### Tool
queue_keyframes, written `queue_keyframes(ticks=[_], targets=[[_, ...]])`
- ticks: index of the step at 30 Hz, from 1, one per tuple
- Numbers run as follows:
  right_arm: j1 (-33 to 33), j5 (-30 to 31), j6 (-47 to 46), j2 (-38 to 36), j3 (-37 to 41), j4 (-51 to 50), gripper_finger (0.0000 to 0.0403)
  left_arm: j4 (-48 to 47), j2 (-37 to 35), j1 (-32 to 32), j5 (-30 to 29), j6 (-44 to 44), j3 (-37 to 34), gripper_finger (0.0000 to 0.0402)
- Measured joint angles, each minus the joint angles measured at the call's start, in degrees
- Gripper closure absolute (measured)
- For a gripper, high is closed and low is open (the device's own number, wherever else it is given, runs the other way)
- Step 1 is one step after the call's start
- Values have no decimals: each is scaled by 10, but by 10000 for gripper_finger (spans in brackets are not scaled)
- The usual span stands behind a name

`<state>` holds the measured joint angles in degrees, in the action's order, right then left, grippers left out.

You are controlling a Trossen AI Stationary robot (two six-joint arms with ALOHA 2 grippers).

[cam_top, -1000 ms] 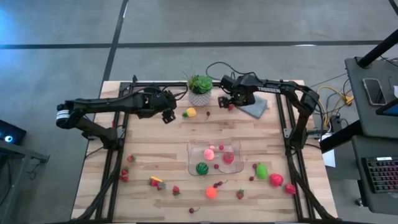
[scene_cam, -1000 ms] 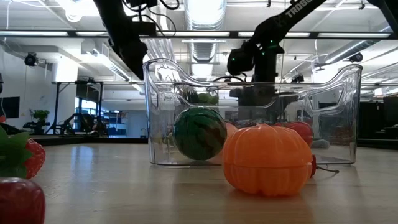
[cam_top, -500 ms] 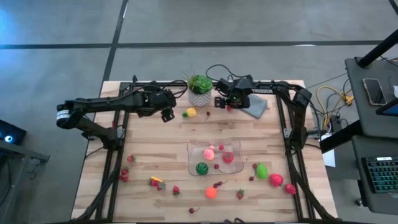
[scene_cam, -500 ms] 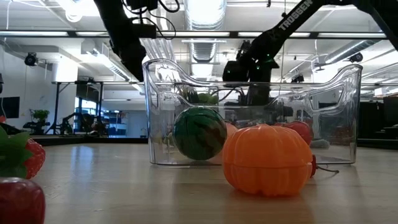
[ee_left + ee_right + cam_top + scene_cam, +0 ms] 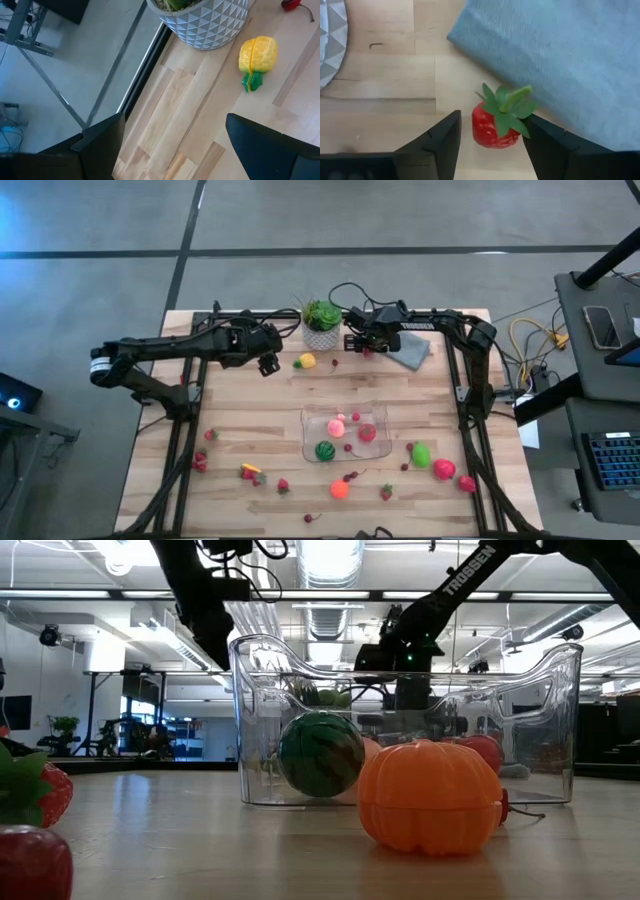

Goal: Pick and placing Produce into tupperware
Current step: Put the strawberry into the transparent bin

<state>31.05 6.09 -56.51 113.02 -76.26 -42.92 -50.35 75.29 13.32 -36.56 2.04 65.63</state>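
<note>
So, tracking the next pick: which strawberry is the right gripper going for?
The strawberry beside the grey cloth, between the open right gripper fingers.

The wooden table stands on a grey concrete floor crossed by dark seams. To its right a dark desk carries a phone and keyboard. Beyond the table, ceiling lights and ducts run overhead.
</note>
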Motion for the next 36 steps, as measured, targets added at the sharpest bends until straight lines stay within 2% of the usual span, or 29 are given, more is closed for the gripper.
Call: queue_keyframes(ticks=[12, 22, 29, 33, 36], targets=[[-1, -5, 11, 1, -1, -6, 264, 0, 0, 2, 0, 0, 0, 70], [-27, -17, 30, -23, -4, -16, 261, -4, 0, 2, -1, -13, 0, 70], [-98, -22, 66, -126, -10, -21, 267, -12, -1, 2, -1, -13, 0, 70], [-171, -52, 134, -199, -10, -32, 264, -12, -1, 2, 0, -14, -2, 70], [-237, -61, 127, -242, -9, -52, 263, -12, -1, 2, 2, -22, -4, 70]])
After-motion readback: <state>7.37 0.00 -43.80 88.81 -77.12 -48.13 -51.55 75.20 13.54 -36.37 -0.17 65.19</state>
